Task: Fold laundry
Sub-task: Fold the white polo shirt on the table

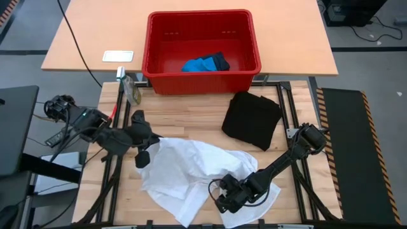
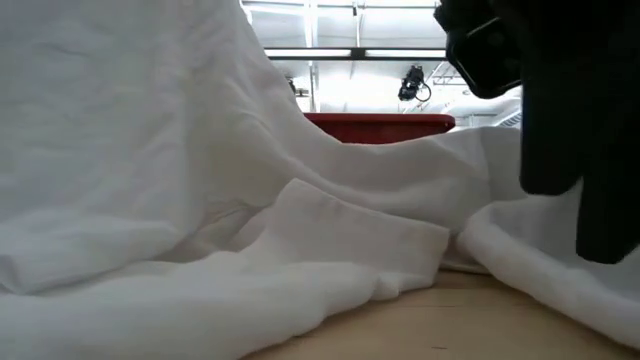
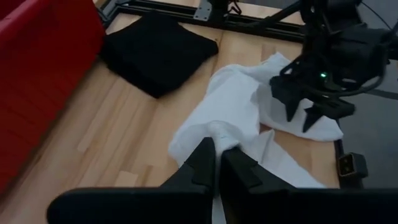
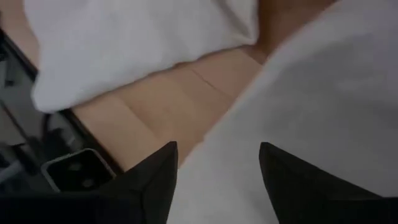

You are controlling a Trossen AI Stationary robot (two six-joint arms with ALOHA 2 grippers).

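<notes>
The white garment [image 1: 191,172] lies crumpled on the near half of the wooden table, and in the low view the white garment [image 2: 200,150] rises high on the picture's left. My left gripper [image 1: 144,154] is shut on its left part. My right gripper [image 1: 222,198] is open over the garment's near part, fingers pointing down at the cloth [image 4: 323,93]. The black shirt [image 1: 252,119] lies folded flat on the table, right of centre. The bright blue piece [image 1: 198,64] lies inside the red basket [image 1: 152,44] beside a dark item. My left gripper [image 3: 216,142] pinches a raised bunch of the white garment [image 3: 219,130] between its two fingers, at the garment's left part. The fingers slant down at it from the table's left. The cloth is drawn up into a peak there while the rest spreads on the table. One layer or several, I cannot tell. My right gripper [image 4: 217,155] has a finger on either side above the white cloth; whether the fingertips [image 3: 292,112] touch it, I cannot tell.
The red basket's wall [image 3: 37,74] stands at the table's far edge. A small clear object [image 1: 131,91] sits near the far left corner, and a white card [image 1: 118,56] lies on the farther tabletop. Metal frame rails [image 1: 286,108] run along the table's sides. Bare wood [image 1: 184,117] shows between basket and garment.
</notes>
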